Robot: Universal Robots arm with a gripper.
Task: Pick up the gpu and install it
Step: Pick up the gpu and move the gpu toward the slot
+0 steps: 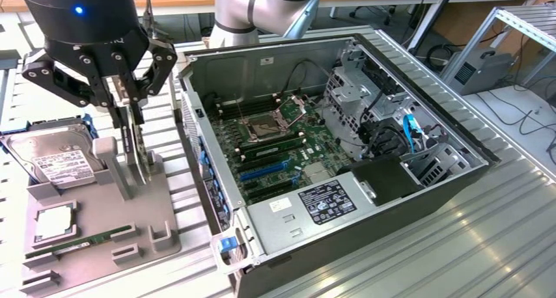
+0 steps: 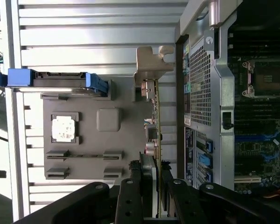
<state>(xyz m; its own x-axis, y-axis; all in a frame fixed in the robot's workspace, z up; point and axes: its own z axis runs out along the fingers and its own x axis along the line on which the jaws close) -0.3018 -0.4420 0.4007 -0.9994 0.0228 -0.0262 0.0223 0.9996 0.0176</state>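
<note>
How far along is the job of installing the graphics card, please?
Done: the gripper is raised above the gray holder. In hand: it is closed on the graphics card, which hangs upright above that holder. Left: the card is not yet fitted in the open computer case, whose blue slots are empty.

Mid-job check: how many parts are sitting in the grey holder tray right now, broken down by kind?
hard drive: 1
CPU chip: 1
RAM stick: 1
gpu: 0
Total: 3
</note>
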